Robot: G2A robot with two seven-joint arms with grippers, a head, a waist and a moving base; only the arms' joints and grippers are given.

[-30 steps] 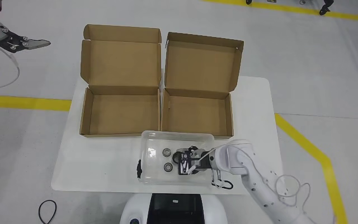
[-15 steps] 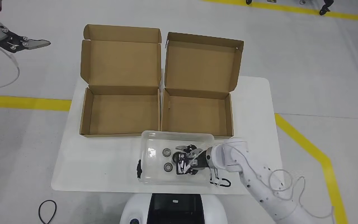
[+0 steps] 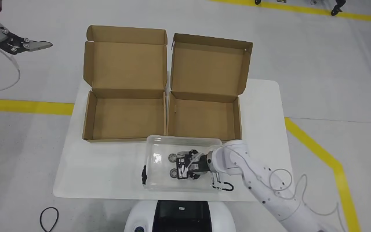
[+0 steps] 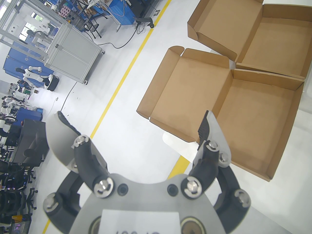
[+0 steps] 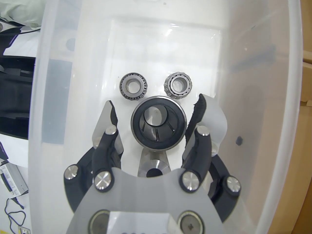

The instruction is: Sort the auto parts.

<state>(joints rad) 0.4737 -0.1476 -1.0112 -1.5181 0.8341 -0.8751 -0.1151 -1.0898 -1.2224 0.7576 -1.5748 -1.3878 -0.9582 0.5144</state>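
The right gripper (image 5: 156, 103) is inside the clear bin (image 3: 184, 138) at the near edge of the table (image 3: 261, 116), with its jaws released and one finger on each side of the large bearing (image 5: 158, 125), which lies on the bin floor. Just beyond that bearing, side by side, lie a small bearing (image 5: 133, 86) and a second small bearing (image 5: 178, 85). The left gripper (image 4: 132, 120) is spread wide with nothing in it, held off the table beside the two open boxes (image 3: 123, 119).
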